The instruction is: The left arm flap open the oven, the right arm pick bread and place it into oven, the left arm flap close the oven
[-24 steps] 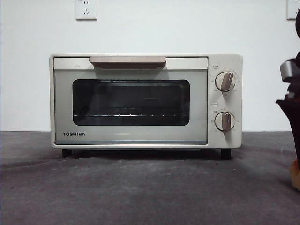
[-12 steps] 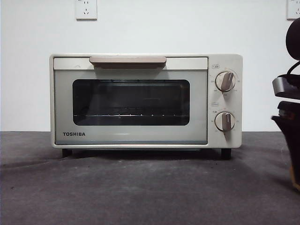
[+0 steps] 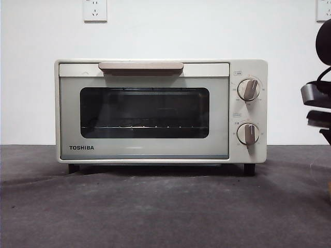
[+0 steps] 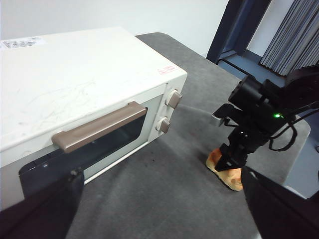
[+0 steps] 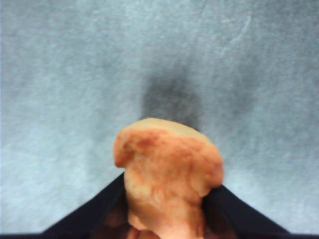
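Observation:
The cream-white oven [image 3: 160,111] stands on the grey table with its door closed; the left wrist view shows it from above [image 4: 84,84], with its beige bar handle [image 4: 99,127]. My left gripper [image 4: 159,214] hovers in front of and above the oven door, its jaws wide open and empty. The golden-brown bread [image 5: 167,169] sits pinched between the jaws of my right gripper [image 5: 167,201]. From the left wrist view, the right gripper [image 4: 233,158] grips the bread [image 4: 227,174] low over the table, to the right of the oven. The bread is almost out of the front view.
The right arm [image 3: 316,103] shows as a dark shape at the right edge of the front view. Two round knobs [image 3: 249,89] sit on the oven's right side. A wall with sockets [image 3: 95,10] stands behind. The table's far edge [image 4: 299,124] lies beyond the right arm.
The right arm has shifted at the right edge of the front view, and the sliver of bread seen low there has become thinner. The oven door stays closed.

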